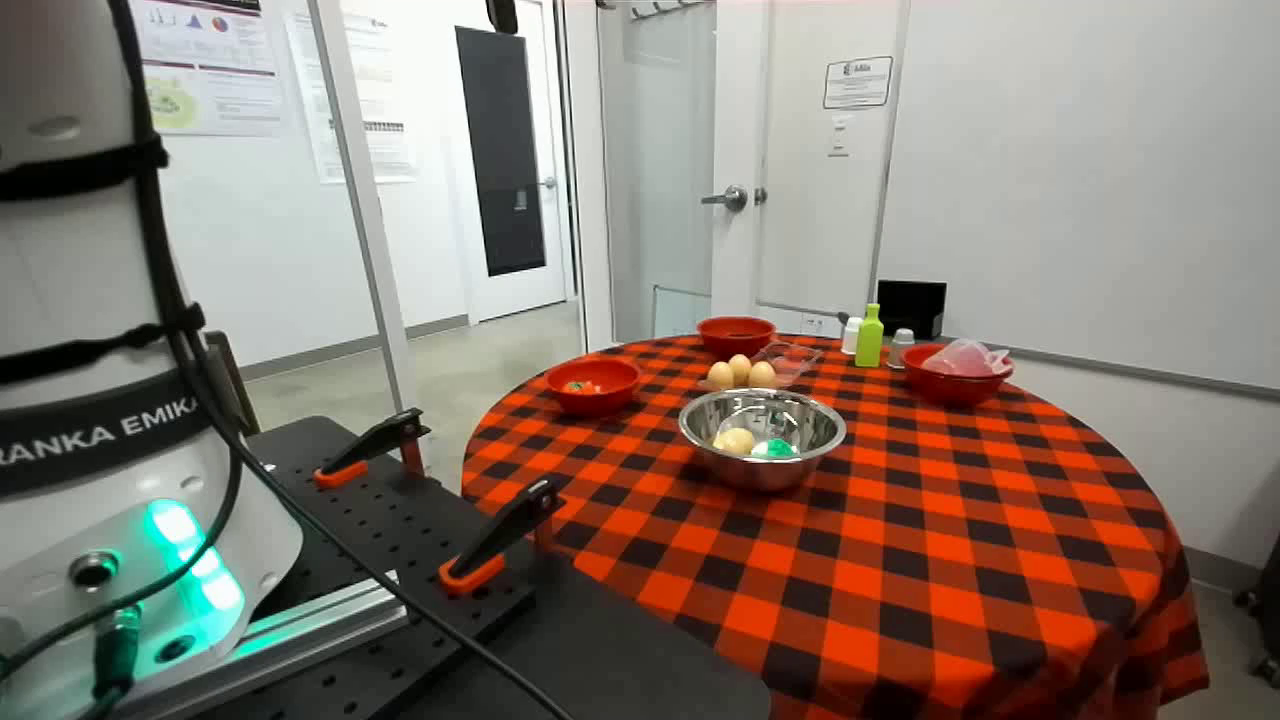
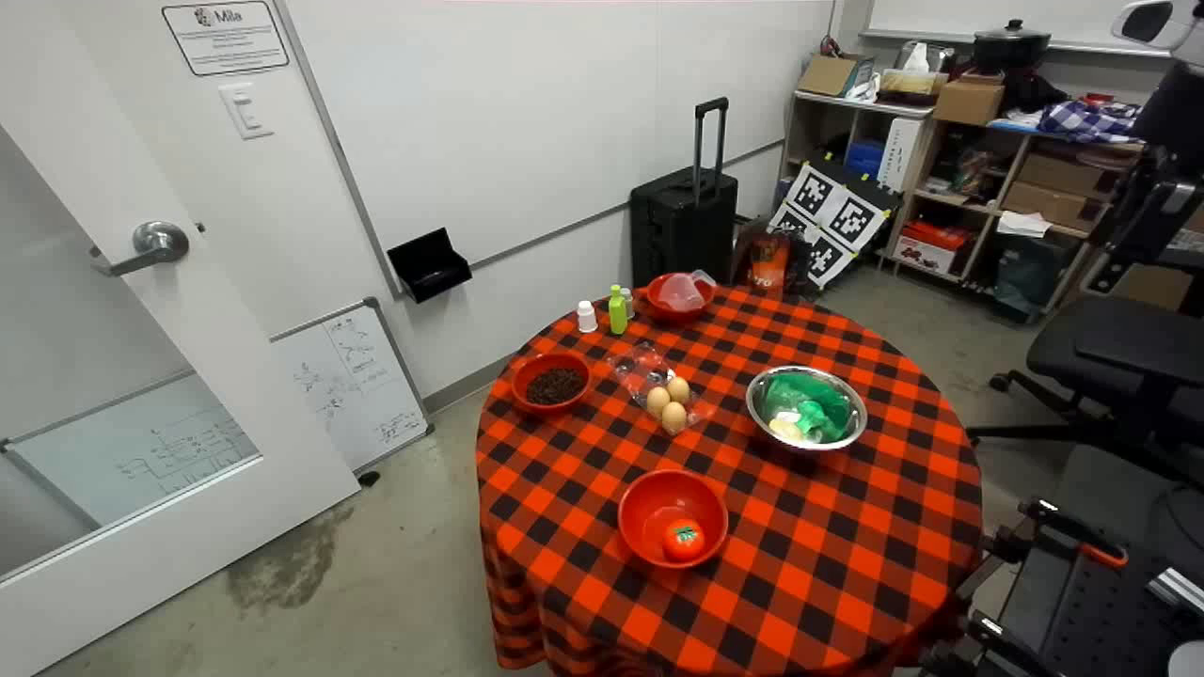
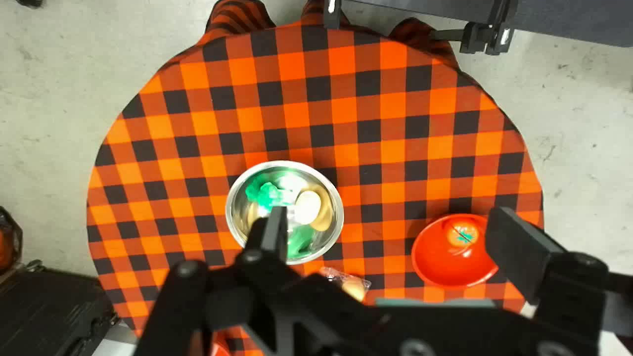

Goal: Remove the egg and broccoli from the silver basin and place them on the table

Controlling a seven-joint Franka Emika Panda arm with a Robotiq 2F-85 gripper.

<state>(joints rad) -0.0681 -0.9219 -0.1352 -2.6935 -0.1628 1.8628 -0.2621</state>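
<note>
The silver basin point(image 1: 762, 476) stands on the checkered table point(image 1: 950, 540); it also shows in the other views point(image 2: 752, 400) point(image 3: 340, 212). The tan egg point(image 1: 735, 441) lies inside it, also visible elsewhere point(image 2: 786, 429) point(image 3: 307, 206), looking whitish under glare in the wrist view. The green broccoli point(image 1: 775, 449) lies in the basin beside the egg, also visible elsewhere point(image 2: 818, 418) point(image 3: 269, 196). Both reflect in the metal. My gripper point(image 3: 388, 212) is open and empty, well above the table. One finger overlaps the basin's edge in the wrist view. The gripper is outside exterior view 1 but shows at the right edge of exterior view 2.
A red bowl with a tomato point(image 2: 683, 541), a bowl of brown bits point(image 2: 552, 384) and a bowl with clear plastic point(image 2: 679, 293) surround the basin. Three eggs point(image 2: 672, 404) sit in a clear carton. A yellow-green bottle point(image 1: 869, 337) stands by small shakers. Clamps point(image 1: 505, 530) edge the robot's mount.
</note>
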